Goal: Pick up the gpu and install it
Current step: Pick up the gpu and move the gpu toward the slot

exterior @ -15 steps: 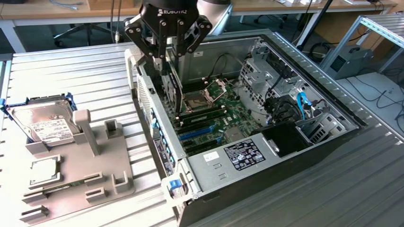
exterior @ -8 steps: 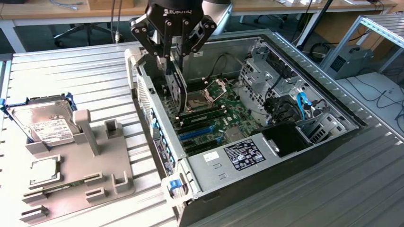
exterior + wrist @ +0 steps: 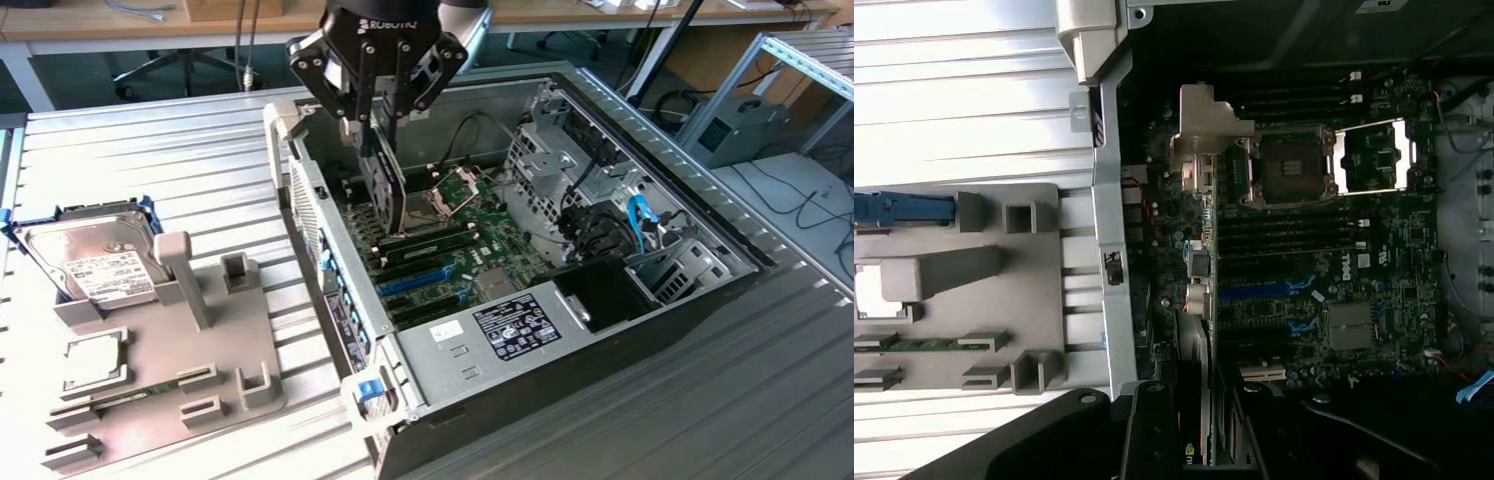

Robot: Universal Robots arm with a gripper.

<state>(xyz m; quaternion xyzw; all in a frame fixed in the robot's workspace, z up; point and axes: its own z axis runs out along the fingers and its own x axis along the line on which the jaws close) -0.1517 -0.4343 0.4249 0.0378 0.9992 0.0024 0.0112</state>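
Step in hand: carry-and-align stage of the install, by my judgement; the pick-up looked complete and the card was not yet seated
End effector: gripper (image 3: 378, 118) was poised over the open computer case (image 3: 694, 215), fingers drawn part-way together and clamped on the upper long edge of the gpu (image 3: 390, 190)
Location of gpu: held in the air within the mouth of the case, above the motherboard (image 3: 501, 240) and near the case wall on the exterior view's left; whether its lower edge was in contact with the board could not be determined
Long axis: roughly level, running toward the exterior view's camera, crosswise to the slots
Facing: card was presented almost edge-on to the exterior view
Bracket end: not confirmed; in the wrist view a pale metal piece (image 3: 1206, 135) beyond the card's dark edge may have been the bracket
Next move calls for: contact edge squared to one of the blue slots (image 3: 420, 283); since the card was held crosswise to the slots, its long axis would likely need turning to lie along the slot, followed by a straight, even press
Other items: fixture tray (image 3: 254, 340) and hard drive (image 3: 96, 262) lay well apart, on the exterior view's left
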